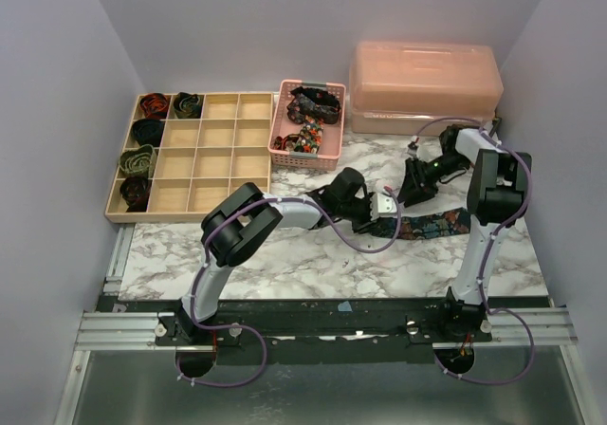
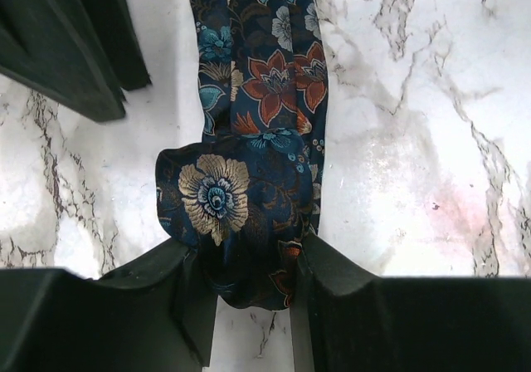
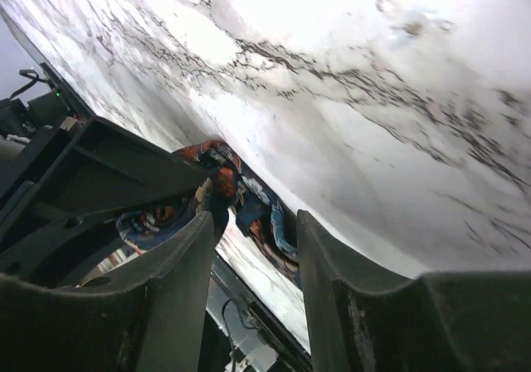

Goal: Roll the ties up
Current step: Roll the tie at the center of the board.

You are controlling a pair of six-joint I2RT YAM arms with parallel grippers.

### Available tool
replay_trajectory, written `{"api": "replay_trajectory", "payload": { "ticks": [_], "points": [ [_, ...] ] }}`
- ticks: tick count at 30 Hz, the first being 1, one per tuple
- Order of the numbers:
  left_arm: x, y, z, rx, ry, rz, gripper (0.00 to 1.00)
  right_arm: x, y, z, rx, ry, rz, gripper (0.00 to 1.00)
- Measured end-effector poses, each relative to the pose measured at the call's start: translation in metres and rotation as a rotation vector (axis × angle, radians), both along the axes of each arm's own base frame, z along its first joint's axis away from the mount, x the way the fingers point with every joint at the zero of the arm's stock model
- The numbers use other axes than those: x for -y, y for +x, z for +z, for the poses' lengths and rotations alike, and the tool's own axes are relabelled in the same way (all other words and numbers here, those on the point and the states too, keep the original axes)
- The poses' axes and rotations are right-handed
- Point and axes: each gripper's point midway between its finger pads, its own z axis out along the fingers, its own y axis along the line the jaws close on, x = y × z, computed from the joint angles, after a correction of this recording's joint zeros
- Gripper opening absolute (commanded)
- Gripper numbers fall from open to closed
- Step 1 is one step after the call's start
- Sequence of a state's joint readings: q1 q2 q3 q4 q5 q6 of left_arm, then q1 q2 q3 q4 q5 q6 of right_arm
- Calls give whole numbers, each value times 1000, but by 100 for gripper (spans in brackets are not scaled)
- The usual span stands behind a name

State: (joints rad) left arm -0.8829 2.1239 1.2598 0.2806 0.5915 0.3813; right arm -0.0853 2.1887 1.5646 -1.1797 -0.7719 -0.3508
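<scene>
Smooth printed cloth is shown for the tie [image 2: 270, 90], a glossy marbled finish for the table [image 2: 415, 156], matt pale wood for the tray [image 1: 180, 214] at upper left, pink plastic for the basket [image 1: 305, 160].

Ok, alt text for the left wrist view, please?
The left gripper pinches the folded end of a navy fabric necktie printed with teal and orange flowers, whose length runs away across the white marble table. A black robot part shows at top left.
</scene>
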Motion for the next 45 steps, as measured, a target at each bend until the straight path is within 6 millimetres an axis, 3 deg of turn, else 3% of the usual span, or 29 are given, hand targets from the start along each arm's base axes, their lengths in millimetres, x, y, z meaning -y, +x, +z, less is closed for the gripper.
{"api": "replay_trajectory", "payload": {
  "ticks": [4,8,10,14,19,24,26,31,36,38,45],
  "points": [
    [0,0,0,18,30,-20,18,9,0,14,11,21,-10,53],
    [-1,0,-1,26,50,-28,20,-4,-17,32,-17,91,4,70],
    [-2,1,-1,25,62,-26,20,-12,-29,40,-37,122,9,71],
    [-3,2,-1,26,75,-26,21,-27,-45,40,-82,151,25,62],
    [-5,2,-1,28,86,-24,22,-36,-48,31,-90,137,36,52],
    [-6,2,-1,18,103,-18,26,-40,-45,22,-95,137,34,10],
    [-6,1,-2,14,109,-18,34,-41,-48,20,-103,136,37,0],
    [-10,-2,-6,-33,134,1,57,-33,-53,7,-94,79,63,0],
    [-19,-1,-7,-96,115,37,73,-22,-53,-11,-85,-9,79,0],
    [-28,-3,-4,-112,97,52,96,-20,-50,-13,-80,-31,75,0],
    [-65,3,12,-183,46,162,98,-16,-45,-18,-94,-61,74,0]
  ]
}}
